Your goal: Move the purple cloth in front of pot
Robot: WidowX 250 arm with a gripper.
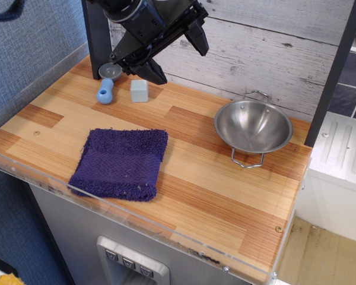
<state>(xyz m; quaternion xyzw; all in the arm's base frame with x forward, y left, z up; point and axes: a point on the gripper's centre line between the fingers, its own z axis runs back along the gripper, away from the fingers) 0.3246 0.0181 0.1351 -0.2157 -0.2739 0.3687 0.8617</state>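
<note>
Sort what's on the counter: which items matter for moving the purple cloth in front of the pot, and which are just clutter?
Belongs to the job:
- purple cloth, flat near the front edge
- pot, empty, at the right
- gripper, raised at the back, jaws open, holding nothing

Just lying about:
- blue toy, back left
- pale block, beside the toy
- grey disc, behind the toy

A mock kitchen, toy-sized: a striped wood counter (213, 196) with a clear plastic edge, whitewashed plank backsplash (273, 53), a panel of 3 buttons (129, 263) below, tiled wall (353, 89) beside it.
</note>
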